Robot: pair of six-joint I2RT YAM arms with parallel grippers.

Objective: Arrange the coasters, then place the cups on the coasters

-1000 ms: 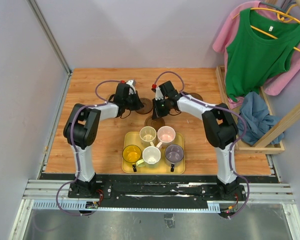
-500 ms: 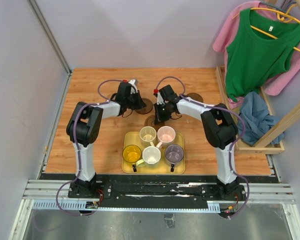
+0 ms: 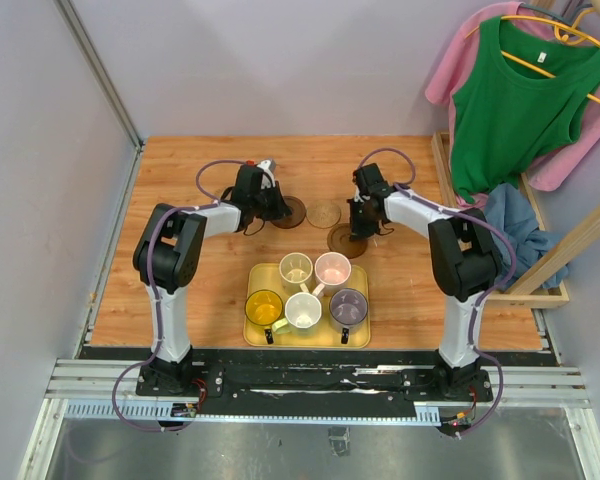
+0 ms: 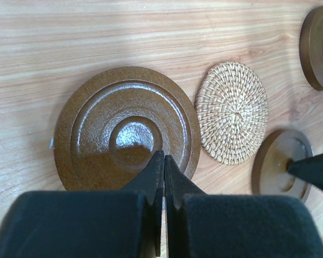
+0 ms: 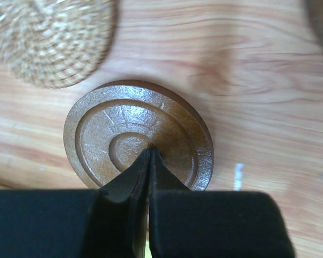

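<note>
Tips together: left gripper (image 4: pixel 163 161) pressing left dark coaster (image 4: pixel 126 129), right gripper (image 5: pixel 149 156) pressing right dark coaster (image 5: pixel 137 140), likely for sliding into line.

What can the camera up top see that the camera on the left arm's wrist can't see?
Only the top view shows the yellow tray holding the five cups, and the hanging green top. Only the left wrist view shows the ring grooves on the dark brown coaster, the basket weave of the tan coaster, and the shut tips of the left gripper over that brown coaster's middle. Both show those two coasters, plus a second brown coaster under the right gripper.
</note>
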